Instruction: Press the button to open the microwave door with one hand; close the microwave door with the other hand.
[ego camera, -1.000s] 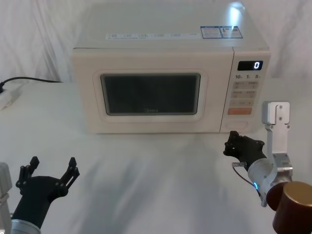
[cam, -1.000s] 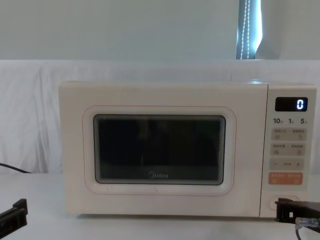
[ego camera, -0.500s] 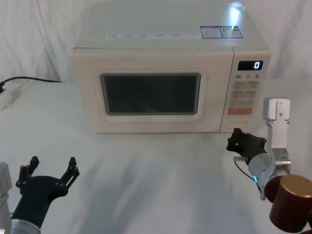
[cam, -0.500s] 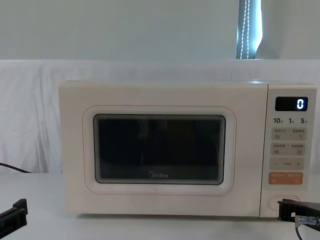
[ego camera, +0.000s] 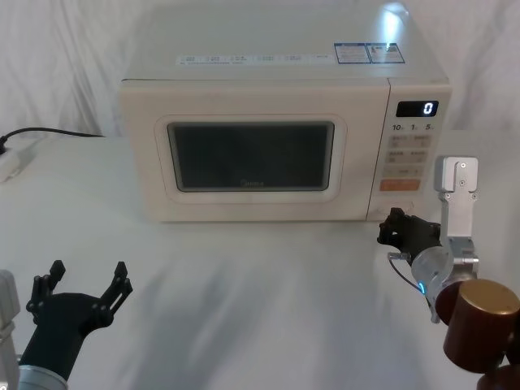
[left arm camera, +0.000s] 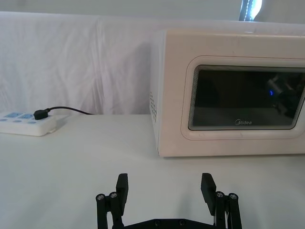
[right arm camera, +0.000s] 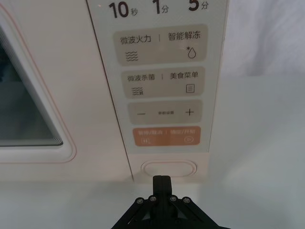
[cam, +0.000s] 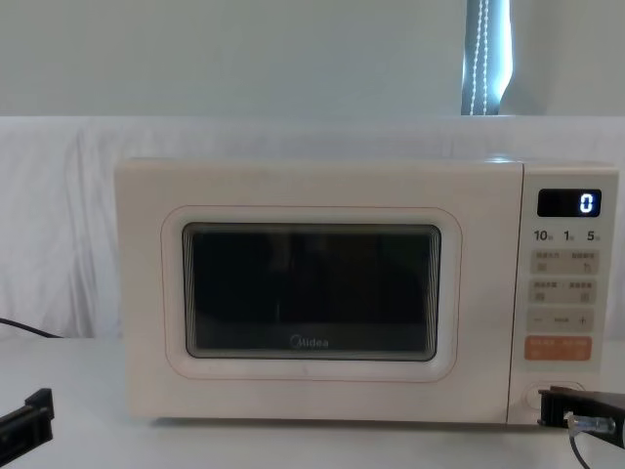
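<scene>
Right gripper point(right arm camera: 161, 180) (pressed together) points at the button point(right arm camera: 168, 168); left gripper point(left arm camera: 165, 187) spread.

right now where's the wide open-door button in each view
Head view: the button sits at the control panel's bottom, just above the right pincer.
Chest view: lower right, beside the pincer tip.
Right wrist view: centre bottom.
Left wrist view: not in it.
Shared landmark: the orange key directly above it.

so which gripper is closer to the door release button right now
Right. The right gripper sits shut just in front of the button; the left gripper hangs open, far off across the table.
</scene>
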Tool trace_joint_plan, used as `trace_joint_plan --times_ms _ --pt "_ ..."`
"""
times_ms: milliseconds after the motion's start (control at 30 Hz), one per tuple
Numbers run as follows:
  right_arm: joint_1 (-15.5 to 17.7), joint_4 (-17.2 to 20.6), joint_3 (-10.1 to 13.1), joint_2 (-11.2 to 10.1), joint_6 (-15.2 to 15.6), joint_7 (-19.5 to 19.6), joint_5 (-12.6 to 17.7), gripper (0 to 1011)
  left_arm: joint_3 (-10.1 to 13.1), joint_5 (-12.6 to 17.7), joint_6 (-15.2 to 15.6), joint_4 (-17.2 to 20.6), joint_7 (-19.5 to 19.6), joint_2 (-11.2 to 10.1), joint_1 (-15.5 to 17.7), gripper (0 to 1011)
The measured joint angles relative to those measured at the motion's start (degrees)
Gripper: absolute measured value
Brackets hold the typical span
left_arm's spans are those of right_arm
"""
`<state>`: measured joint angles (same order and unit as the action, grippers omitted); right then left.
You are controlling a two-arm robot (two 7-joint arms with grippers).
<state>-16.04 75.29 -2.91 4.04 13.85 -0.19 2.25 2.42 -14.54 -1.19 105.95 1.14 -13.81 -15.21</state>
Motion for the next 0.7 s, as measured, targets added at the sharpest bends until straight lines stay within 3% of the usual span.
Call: trace_joint_plan --times_ms 700 --pt "-3.20 -5.13 1.10 0.32 -1.43 0.59 -0.96 0 0.00 0.00 0.00 0.00 0.00 0.00 0.00 1001"
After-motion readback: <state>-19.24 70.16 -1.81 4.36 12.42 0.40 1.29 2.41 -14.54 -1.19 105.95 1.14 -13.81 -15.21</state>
